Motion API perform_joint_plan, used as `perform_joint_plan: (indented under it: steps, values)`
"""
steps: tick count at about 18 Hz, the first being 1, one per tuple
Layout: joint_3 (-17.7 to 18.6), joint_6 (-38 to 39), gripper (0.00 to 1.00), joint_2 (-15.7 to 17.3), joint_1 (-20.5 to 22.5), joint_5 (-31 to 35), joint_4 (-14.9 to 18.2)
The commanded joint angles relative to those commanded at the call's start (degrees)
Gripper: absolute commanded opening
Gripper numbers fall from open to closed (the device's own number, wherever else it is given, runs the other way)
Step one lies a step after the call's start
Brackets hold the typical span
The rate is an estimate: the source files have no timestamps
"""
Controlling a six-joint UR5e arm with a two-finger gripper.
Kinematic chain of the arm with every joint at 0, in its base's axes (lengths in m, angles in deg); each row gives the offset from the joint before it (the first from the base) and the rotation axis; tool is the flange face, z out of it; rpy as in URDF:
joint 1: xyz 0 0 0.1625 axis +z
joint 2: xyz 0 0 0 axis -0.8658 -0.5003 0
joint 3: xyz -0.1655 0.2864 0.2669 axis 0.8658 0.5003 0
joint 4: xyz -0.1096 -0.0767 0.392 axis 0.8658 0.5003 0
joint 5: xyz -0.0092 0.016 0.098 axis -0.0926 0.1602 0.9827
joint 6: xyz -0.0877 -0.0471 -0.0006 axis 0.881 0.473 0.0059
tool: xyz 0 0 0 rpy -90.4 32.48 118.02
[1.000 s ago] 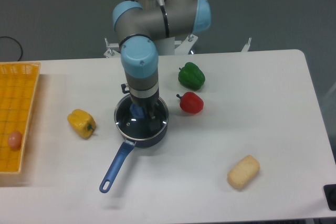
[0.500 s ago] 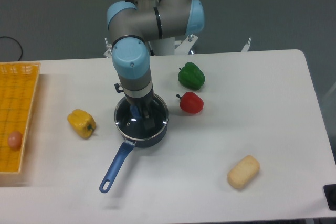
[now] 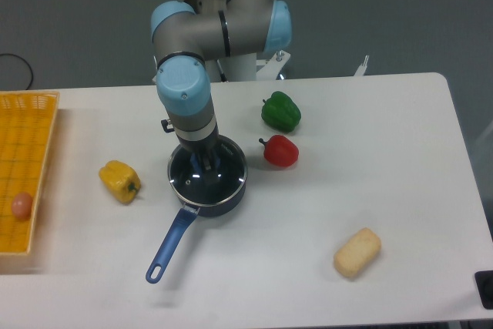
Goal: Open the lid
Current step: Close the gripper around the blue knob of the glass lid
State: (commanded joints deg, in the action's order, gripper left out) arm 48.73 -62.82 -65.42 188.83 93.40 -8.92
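The lid [image 3: 228, 178], a clear glass disc with a thin metal rim, lies flat on the dark blue saucepan [image 3: 171, 241] at the table's middle. Its blue knob [image 3: 201, 165] is mostly hidden by my gripper [image 3: 208, 166]. The gripper points straight down over the lid's centre, its dark fingers low at the knob and apparently apart. I cannot tell whether the fingers touch the knob. The saucepan's long handle points to the front left.
A red pepper [image 3: 280, 150] lies just right of the pan and a green pepper [image 3: 280, 111] behind it. A yellow pepper [image 3: 119, 180] lies to the left. A yellow basket [image 3: 31, 136] holding a small pink thing [image 3: 21, 205] stands at the left edge. A bread roll [image 3: 357, 253] lies front right.
The wrist and gripper have shifted left over the lid, bringing the fingers from right of the knob onto it. The lid and pan have not moved.
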Motion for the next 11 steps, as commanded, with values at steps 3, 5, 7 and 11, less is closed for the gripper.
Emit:
perform_joint_plan:
  steps: [3,5,7,11]
  values:
    - [0.0,0.3,1.00,-0.3,-0.2,0.0,-0.1]
    - [-0.1,0.4,1.00,-0.4,-0.4,-0.1,-0.3]
    - [-0.1,0.4,1.00,-0.5,-0.4,-0.1,-0.4]
    - [-0.1,0.3,1.00,-0.7,-0.4,-0.1,-0.4]
